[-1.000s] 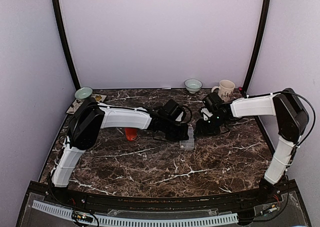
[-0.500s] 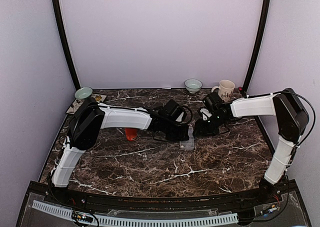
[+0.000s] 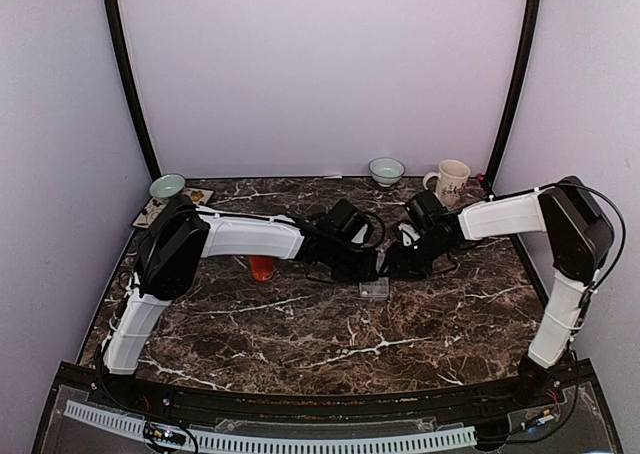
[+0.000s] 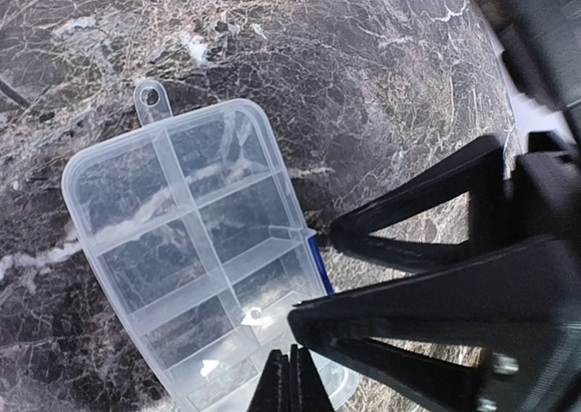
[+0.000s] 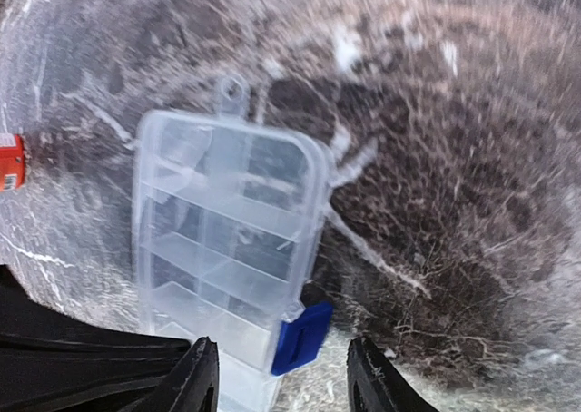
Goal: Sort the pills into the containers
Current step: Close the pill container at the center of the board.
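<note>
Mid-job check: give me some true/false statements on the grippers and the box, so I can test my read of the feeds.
1. The left gripper is shut. True.
2. The right gripper is clamped shut. False: its fingers stand apart, above the blue latch.
3. The organiser box has a blue latch on one long side. True.
4. In the top view, the orange bottle stands right of the box. False: it is left of the box, beside the left arm.
5. A mug stands near the table's far right corner. True.
</note>
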`<state>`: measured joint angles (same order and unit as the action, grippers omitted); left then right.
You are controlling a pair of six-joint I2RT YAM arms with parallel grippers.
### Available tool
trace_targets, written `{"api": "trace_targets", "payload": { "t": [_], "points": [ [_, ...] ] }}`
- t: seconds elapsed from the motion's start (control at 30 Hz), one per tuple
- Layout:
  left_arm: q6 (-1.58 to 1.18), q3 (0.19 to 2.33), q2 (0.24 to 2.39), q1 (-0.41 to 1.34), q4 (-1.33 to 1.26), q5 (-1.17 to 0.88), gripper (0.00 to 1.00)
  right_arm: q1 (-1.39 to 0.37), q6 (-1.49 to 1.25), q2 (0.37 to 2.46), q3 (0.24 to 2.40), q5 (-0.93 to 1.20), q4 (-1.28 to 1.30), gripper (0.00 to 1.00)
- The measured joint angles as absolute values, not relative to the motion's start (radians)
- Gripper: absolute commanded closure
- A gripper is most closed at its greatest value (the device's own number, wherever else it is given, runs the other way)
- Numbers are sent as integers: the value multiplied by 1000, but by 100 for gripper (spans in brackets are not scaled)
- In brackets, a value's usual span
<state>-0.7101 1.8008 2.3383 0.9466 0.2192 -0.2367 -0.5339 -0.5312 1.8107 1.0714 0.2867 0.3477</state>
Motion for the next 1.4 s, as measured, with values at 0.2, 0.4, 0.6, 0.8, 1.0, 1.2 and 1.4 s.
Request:
{"api": "trace_targets", "payload": {
  "t": [0.2, 0.4, 0.6, 0.8, 1.0, 1.2, 1.4],
  "points": [
    [-710, 1801, 2338, 947, 219, -241, 100, -534, -566, 1822, 1055, 300, 315, 57],
    [-707, 1801, 2338, 947, 220, -244, 100, -534, -604, 1831, 1054, 321, 292, 61],
    [-699, 1800, 2338, 947, 219, -244, 100, -529, -627, 1840, 1054, 345, 279, 64],
    [-686, 1800, 2338, 947, 219, -241, 100, -527, -649, 1850, 1045, 363, 238, 65],
    [-671, 1800, 2338, 947, 219, -224, 100, -521, -654, 1862, 1044, 374, 215, 66],
    [-654, 1771, 2308, 947, 233, -162, 98, -521, -653, 1879, 1049, 392, 178, 66],
    [-658, 1666, 2212, 939, 241, -73, 88, -521, -653, 1880, 1050, 393, 179, 66]
  ]
}}
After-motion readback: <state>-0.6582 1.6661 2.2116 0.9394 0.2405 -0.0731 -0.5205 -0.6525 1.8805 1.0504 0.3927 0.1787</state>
